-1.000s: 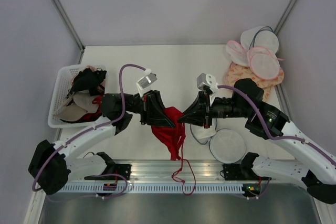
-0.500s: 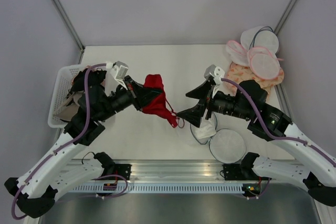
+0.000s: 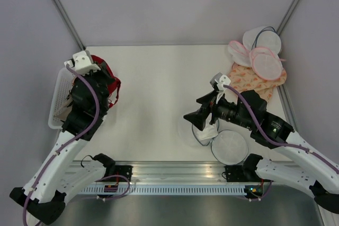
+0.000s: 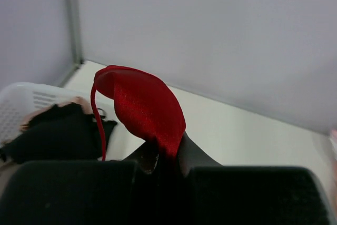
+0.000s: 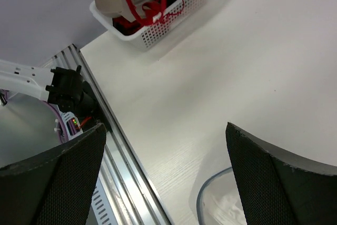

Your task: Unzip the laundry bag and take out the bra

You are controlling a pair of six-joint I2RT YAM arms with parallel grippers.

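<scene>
1. My left gripper [image 4: 163, 154] is pinched shut on the red bra [image 4: 142, 104]. In the left wrist view one cup of red fabric stands up out of the closed jaws, with a thin strap running down its left side.
2. My right gripper [image 5: 166, 167] is spread wide and holds nothing. Between its fingers I see mostly bare table [image 3: 159, 88].
3. Outward from the left fingers, the top view puts the bra at the upper left of the frame, over the far end of the white basket [image 3: 54, 117]. The basket holds dark and beige garments. I cannot tell whether the bra touches that pile or hangs just above it.
4. Outward from the right fingers, the laundry bag [image 3: 229, 146] lies at the lower right of centre, partly under the right gripper. It lies open, with its grey zipper rim parted and its two round mesh halves side by side on the table. There is something white in the half nearer the gripper, and I cannot make out what it is.
5. I judge the unzipping done and the bra out, well apart from the bag. What seems left is releasing the bra into the basket, if that is where it belongs.
6. The pink-rimmed bags [image 3: 265, 59] and the peach patterned bags [image 3: 249, 78] sit at the upper right, away from both arms.
</scene>
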